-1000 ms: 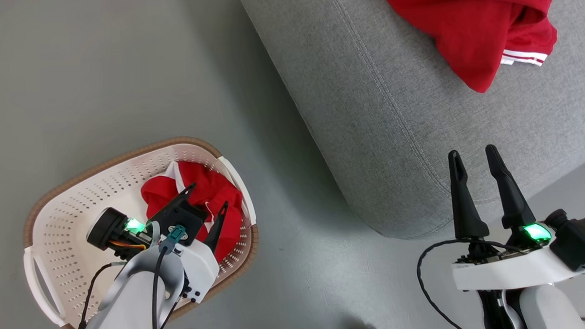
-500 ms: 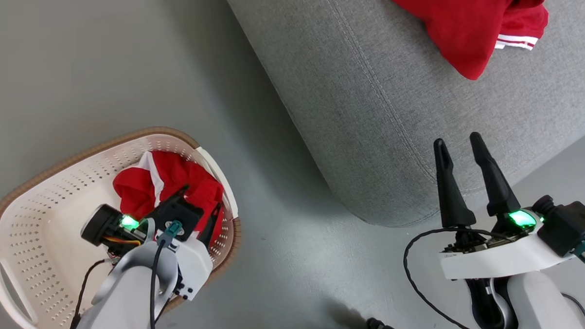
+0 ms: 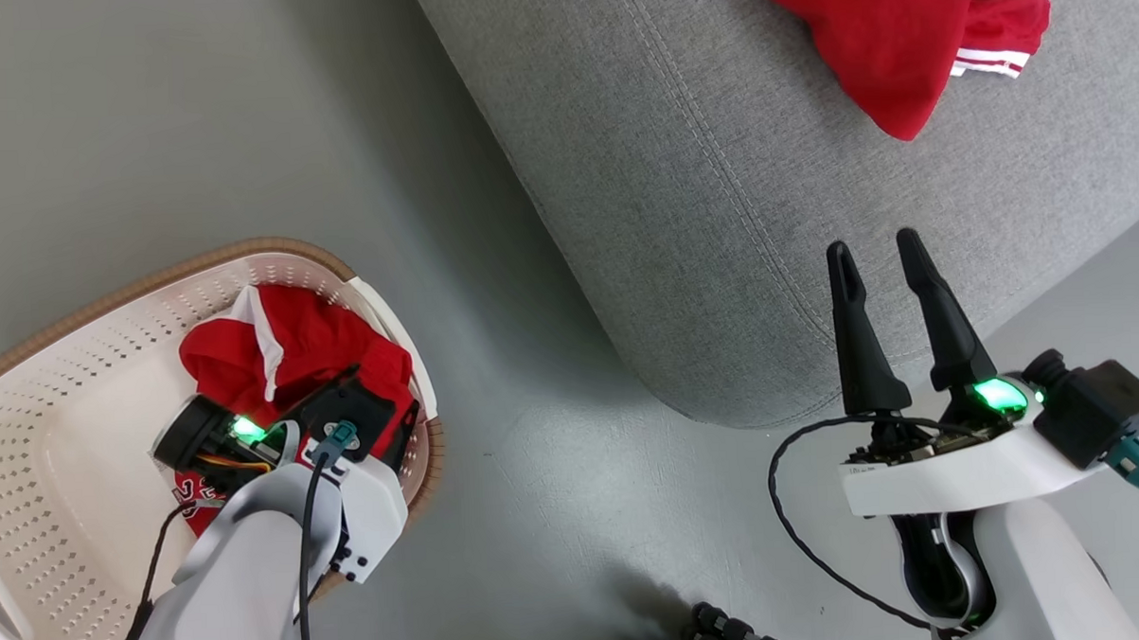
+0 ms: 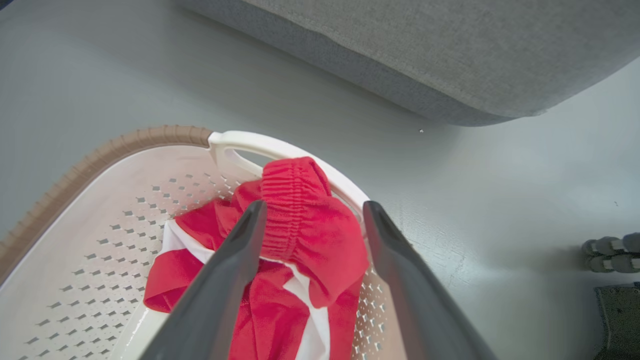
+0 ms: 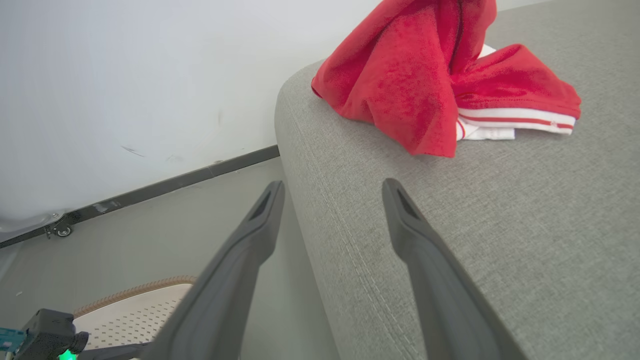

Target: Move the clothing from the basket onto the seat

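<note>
Hanging over the soft, limp, light-looking red clothing (image 4: 320, 240) heaped at the right end of the basket (image 4: 150, 136), the left fingers (image 4: 232, 265) stand wide open and empty; the bunched elastic waistband (image 4: 287, 195) looks the surest hold.

Red garment (image 3: 295, 339) bunched in cream basket (image 3: 71, 423); second garment (image 3: 891, 34), possibly two, on grey seat (image 3: 678, 184).

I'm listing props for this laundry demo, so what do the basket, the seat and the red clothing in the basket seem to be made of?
Basket: likely moulded plastic, smooth cream-white, with even punched holes. Seat: grey woven upholstery, matt, with visible weave and stitched seams. Clothing: soft red fabric, probably a knit; it crumples loosely and has a gathered elastic band.
</note>
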### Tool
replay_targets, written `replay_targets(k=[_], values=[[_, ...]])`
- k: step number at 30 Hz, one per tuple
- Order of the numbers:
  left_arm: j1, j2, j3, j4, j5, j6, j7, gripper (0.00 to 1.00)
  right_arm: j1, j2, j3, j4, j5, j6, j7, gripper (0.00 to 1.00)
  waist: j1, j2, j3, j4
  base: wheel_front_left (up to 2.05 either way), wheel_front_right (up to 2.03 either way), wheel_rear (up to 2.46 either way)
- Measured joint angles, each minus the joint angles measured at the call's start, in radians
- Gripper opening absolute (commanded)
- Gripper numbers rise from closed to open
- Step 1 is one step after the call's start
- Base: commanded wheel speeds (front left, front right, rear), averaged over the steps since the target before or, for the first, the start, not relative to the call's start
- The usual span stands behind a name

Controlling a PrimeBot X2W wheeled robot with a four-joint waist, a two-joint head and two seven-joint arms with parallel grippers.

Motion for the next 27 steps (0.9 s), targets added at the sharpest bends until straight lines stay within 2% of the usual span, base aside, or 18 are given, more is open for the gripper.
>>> replay_targets(k=[6,12,27], values=[[-0.026,0.004,0.008,0.019,0.011,0.011,0.023,1.00,-0.028,0.000,0.001,-0.003,0.007,0.000,0.000,1.00,0.0000,0.0000,0.011,-0.011,0.00,0.00,0.00],[-0.033,0.004,0.036,0.049,0.007,0.050,0.044,1.00,-0.028,0.000,0.000,-0.002,0.007,0.000,0.000,1.00,0.0000,0.0000,0.018,-0.015,0.00,0.00,0.00],[-0.034,-0.033,0.002,0.103,-0.022,0.012,0.087,1.00,-0.029,0.000,0.002,-0.003,0.007,0.000,0.000,1.00,0.0000,0.0000,0.027,-0.011,0.00,0.00,0.00]])
